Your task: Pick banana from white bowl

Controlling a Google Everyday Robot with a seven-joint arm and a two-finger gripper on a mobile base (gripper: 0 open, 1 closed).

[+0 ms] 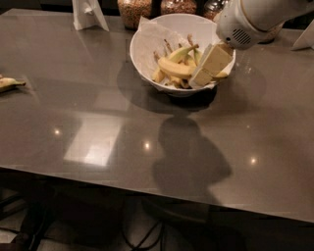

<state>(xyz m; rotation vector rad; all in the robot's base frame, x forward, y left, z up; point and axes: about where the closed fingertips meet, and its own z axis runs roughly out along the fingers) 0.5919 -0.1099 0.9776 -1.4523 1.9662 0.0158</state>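
Observation:
The white bowl [147, 51] stands at the back middle of the grey table, lined with crumpled white paper. Inside lies the banana [174, 68], long and yellow, on top of smaller greenish-yellow bananas [182, 50] with brown stems. My gripper [210, 66] comes in from the upper right and hangs over the bowl's right side, its cream fingers pointing down-left. It covers part of the banana's right half and part of the bowl's rim.
A small lone banana [9, 84] lies at the table's left edge. Glass jars of grains [135, 10] stand behind the bowl. A white folded card [88, 13] stands at the back left. The arm's shadow [189, 152] falls on the table front.

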